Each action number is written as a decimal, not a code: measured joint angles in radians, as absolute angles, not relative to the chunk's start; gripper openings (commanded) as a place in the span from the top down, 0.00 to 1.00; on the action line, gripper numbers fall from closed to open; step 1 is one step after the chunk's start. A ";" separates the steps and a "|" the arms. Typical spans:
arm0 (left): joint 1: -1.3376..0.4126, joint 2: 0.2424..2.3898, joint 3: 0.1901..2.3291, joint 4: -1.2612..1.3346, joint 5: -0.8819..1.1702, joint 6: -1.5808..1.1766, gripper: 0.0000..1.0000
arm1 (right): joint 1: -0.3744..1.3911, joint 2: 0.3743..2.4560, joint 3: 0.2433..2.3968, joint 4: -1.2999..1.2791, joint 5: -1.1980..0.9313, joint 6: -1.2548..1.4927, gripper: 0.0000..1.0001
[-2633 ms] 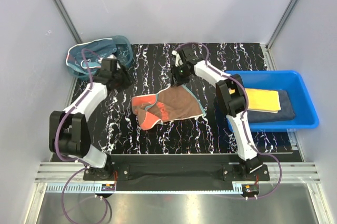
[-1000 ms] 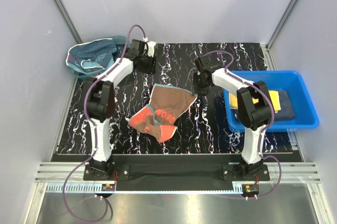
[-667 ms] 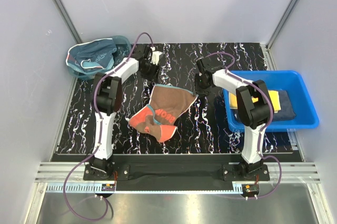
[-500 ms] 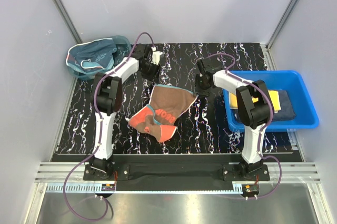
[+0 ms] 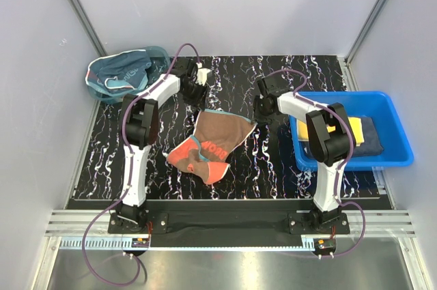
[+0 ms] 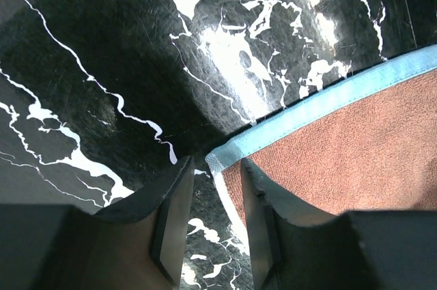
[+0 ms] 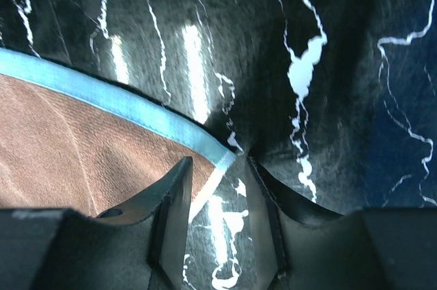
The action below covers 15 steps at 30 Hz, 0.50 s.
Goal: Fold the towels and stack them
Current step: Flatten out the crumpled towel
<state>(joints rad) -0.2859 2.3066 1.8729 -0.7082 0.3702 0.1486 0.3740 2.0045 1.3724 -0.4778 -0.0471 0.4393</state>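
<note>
A brown towel with orange-red lettering and parts and light blue trim (image 5: 213, 138) lies crumpled in the middle of the black marbled table. My left gripper (image 5: 200, 101) stands at its far left corner and my right gripper (image 5: 257, 117) at its far right corner. In the left wrist view the jaws (image 6: 213, 191) are open, with the towel's trimmed corner (image 6: 222, 158) at their tips. In the right wrist view the jaws (image 7: 217, 194) are open, with the other corner (image 7: 229, 156) between their tips. A folded yellow towel (image 5: 350, 128) lies on a dark grey-blue towel (image 5: 373, 138).
The two folded towels lie in a rigid blue bin (image 5: 403, 148) at the right edge. A teal mesh basket (image 5: 121, 74) with cloth in it sits at the far left corner. Grey walls close in the table on three sides.
The left arm swung from the basket to the towel's far left corner. The towel has been bunched and turned since 2.6 s ago. Over the last half second almost nothing moved.
</note>
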 measured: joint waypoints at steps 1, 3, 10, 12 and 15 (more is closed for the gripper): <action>-0.286 2.309 1.879 -0.711 0.370 0.147 0.63 | 0.374 2.006 1.372 -0.472 -0.047 0.437 0.57; -0.286 2.315 1.887 -0.713 0.366 0.144 0.64 | 0.374 2.008 1.372 -0.458 -0.047 0.430 0.59; -0.289 2.335 1.921 -0.728 0.366 0.132 0.67 | 0.373 2.018 1.375 -0.423 -0.064 0.414 0.65; -0.292 2.346 1.940 -0.741 0.363 0.133 0.69 | 0.373 2.020 1.374 -0.416 -0.065 0.411 0.66; -0.301 2.348 1.945 -0.751 0.342 0.129 0.81 | 0.373 2.023 1.374 -0.411 -0.067 0.405 0.75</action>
<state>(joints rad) -0.3008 2.3482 1.9446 -0.7509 0.3420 0.1291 0.3725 2.0228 1.3743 -0.4110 -0.0673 0.4049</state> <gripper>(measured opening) 0.273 0.298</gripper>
